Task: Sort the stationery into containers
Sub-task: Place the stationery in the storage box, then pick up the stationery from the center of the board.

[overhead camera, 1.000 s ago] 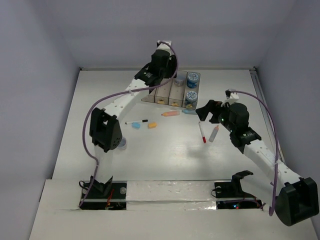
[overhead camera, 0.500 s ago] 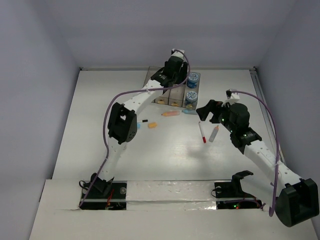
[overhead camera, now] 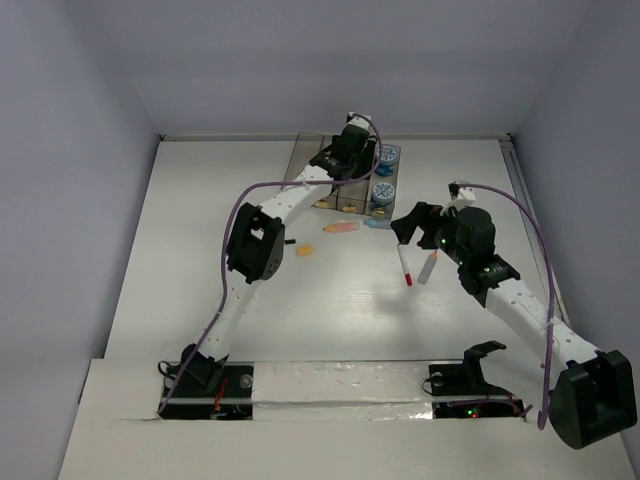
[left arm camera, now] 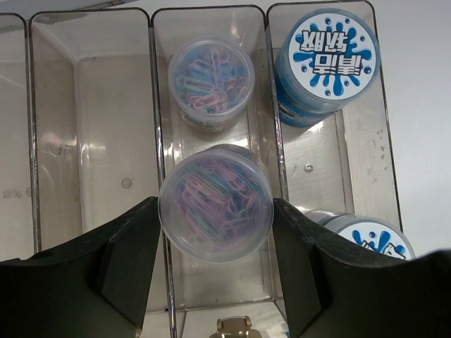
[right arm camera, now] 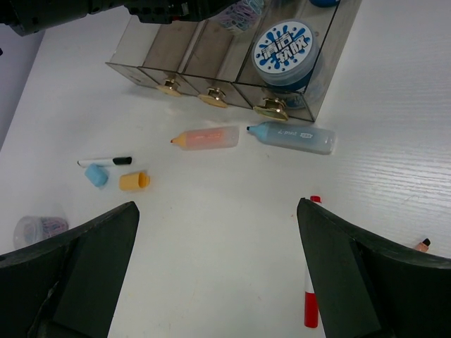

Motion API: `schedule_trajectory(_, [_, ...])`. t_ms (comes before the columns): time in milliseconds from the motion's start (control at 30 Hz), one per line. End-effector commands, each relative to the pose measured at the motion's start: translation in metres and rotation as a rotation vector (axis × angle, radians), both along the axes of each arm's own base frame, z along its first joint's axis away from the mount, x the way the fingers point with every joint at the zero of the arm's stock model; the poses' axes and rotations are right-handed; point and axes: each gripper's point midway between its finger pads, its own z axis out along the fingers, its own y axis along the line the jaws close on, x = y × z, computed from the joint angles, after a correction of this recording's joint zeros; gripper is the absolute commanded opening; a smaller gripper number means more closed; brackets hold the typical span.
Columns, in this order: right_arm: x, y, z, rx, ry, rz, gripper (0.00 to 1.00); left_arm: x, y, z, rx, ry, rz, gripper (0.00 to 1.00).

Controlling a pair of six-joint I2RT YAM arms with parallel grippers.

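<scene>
My left gripper (left arm camera: pixel 215 211) is shut on a clear jar (left arm camera: pixel 215 204) full of coloured paper clips, held over the third bin of the containers (left arm camera: pixel 91 141). A second clear jar (left arm camera: pixel 211 84) lies further along in that same bin. Two blue-patterned jars (left arm camera: pixel 328 60) sit in the fourth bin. In the top view the left gripper (overhead camera: pixel 352 150) hovers over the containers (overhead camera: pixel 352 200). My right gripper (right arm camera: pixel 218 232) hangs open above bare table, nothing between its fingers. A red and white pen (right arm camera: pixel 309 296) lies beside its right finger.
Loose on the table in front of the bins lie an orange marker (right arm camera: pixel 206 137), a blue marker (right arm camera: pixel 292 136), a black and white pen (right arm camera: pixel 104 161), a blue cap (right arm camera: pixel 96 175), an orange cap (right arm camera: pixel 134 181) and another clear jar (right arm camera: pixel 39 227).
The left arm has swung to the right along the row of bins, carrying the clear jar. The right arm has barely moved.
</scene>
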Motion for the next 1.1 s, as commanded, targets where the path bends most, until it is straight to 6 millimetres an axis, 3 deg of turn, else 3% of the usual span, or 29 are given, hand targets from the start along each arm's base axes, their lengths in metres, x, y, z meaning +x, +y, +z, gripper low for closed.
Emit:
schedule_trajectory(0, [0.004, 0.006, 0.016, 0.022, -0.058, 0.016, 1.0, 0.017, -0.007, 0.046, -0.056, -0.119, 0.002, 0.38])
schedule_trajectory(133, [0.005, 0.005, 0.014, 0.019, -0.059, 0.012, 1.0, 0.021, -0.006, 0.045, -0.041, -0.129, 0.007, 0.51])
schedule_trajectory(233, [0.006, 0.005, 0.011, 0.017, -0.054, 0.011, 1.0, 0.022, -0.005, 0.043, -0.032, -0.132, 0.009, 0.66])
schedule_trajectory(333, [0.006, 0.005, 0.011, 0.015, -0.053, 0.01, 1.0, 0.021, -0.006, 0.041, -0.029, -0.127, 0.002, 0.83])
schedule_trajectory(367, [0.006, 0.005, 0.011, 0.014, -0.055, 0.01, 1.0, 0.021, -0.006, 0.045, -0.034, -0.131, 0.0, 0.97])
schedule_trajectory(433, [0.006, 0.005, 0.011, 0.013, -0.057, 0.009, 1.0, 0.02, -0.006, 0.053, -0.043, -0.138, -0.004, 0.99])
schedule_trajectory(533, [0.005, 0.007, 0.01, 0.019, -0.063, 0.024, 1.0, 0.015, -0.006, 0.095, -0.086, -0.189, -0.021, 0.99])
schedule_trajectory(567, [0.005, 0.011, 0.012, 0.026, -0.072, 0.046, 1.0, 0.009, -0.004, 0.128, -0.117, -0.23, -0.029, 0.99])
schedule_trajectory(667, [0.004, 0.021, 0.006, 0.027, -0.054, 0.106, 1.0, -0.006, 0.0, 0.192, -0.18, -0.315, -0.068, 0.99])
schedule_trajectory(700, [0.004, 0.024, 0.006, 0.031, -0.057, 0.125, 1.0, -0.02, 0.009, 0.232, -0.212, -0.367, -0.075, 0.99])
schedule_trajectory(767, [0.002, 0.031, 0.006, 0.036, -0.054, 0.166, 1.0, -0.038, 0.022, 0.267, -0.237, -0.408, -0.078, 0.99])
schedule_trajectory(800, [-0.001, 0.038, 0.007, 0.049, -0.06, 0.212, 1.0, -0.06, 0.038, 0.29, -0.254, -0.427, -0.076, 0.99])
schedule_trajectory(867, [-0.006, 0.048, 0.012, 0.058, -0.078, 0.273, 1.0, -0.082, 0.054, 0.306, -0.284, -0.449, -0.07, 0.99])
schedule_trajectory(900, [-0.009, 0.055, 0.015, 0.059, -0.084, 0.303, 1.0, -0.107, 0.075, 0.307, -0.281, -0.449, -0.059, 0.99])
schedule_trajectory(967, [-0.017, 0.071, 0.017, 0.049, -0.092, 0.372, 1.0, -0.13, 0.098, 0.309, -0.287, -0.469, -0.031, 0.99])
schedule_trajectory(1000, [-0.02, 0.08, 0.021, 0.046, -0.098, 0.406, 1.0, -0.153, 0.123, 0.303, -0.273, -0.472, 0.006, 0.99])
schedule_trajectory(1067, [-0.03, 0.105, 0.012, 0.016, -0.075, 0.489, 1.0, -0.174, 0.149, 0.295, -0.253, -0.479, 0.054, 0.99])
